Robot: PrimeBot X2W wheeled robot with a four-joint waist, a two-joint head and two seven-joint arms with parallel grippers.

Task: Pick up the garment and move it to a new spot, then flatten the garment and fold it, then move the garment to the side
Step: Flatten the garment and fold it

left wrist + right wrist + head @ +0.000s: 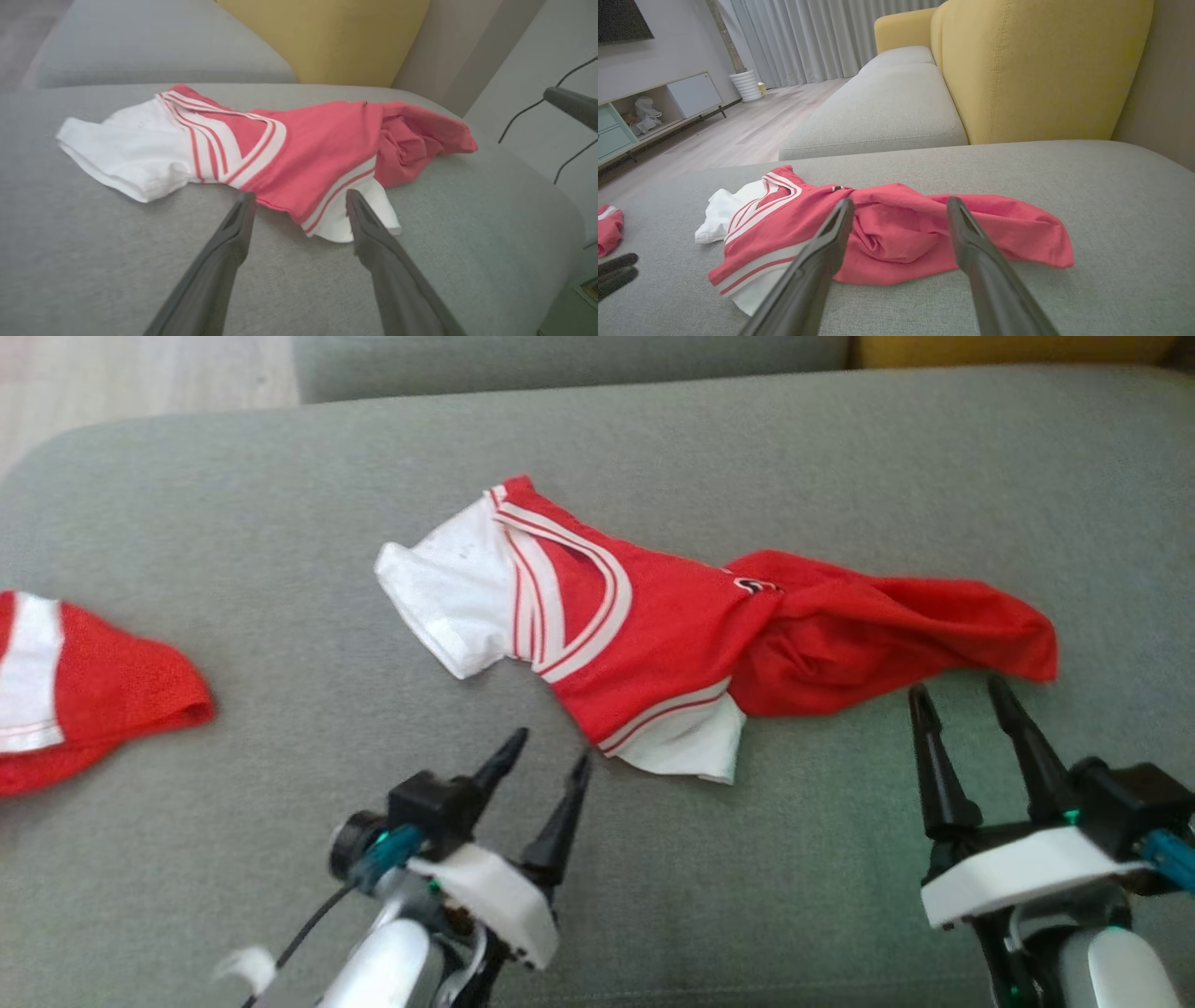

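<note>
The garment (691, 635) is a red top with white sleeves and red-and-white striped trim, lying crumpled across the middle of the grey cushion (280, 504); its red body is bunched toward the right. It also lies ahead of the fingers as the garment (299, 149) and the garment (896, 228) in both wrist views. My left gripper (549, 756) is open, just short of the near white sleeve, holding nothing. My right gripper (962, 691) is open too, its tips just in front of the bunched right end, apart from the cloth.
A second red-and-white piece of clothing (75, 691) lies at the cushion's left edge. A yellow backrest (1041, 70) and another grey seat (882, 112) stand behind. Wooden floor (738, 135) and a low cabinet (654, 112) lie beyond the cushion's left side.
</note>
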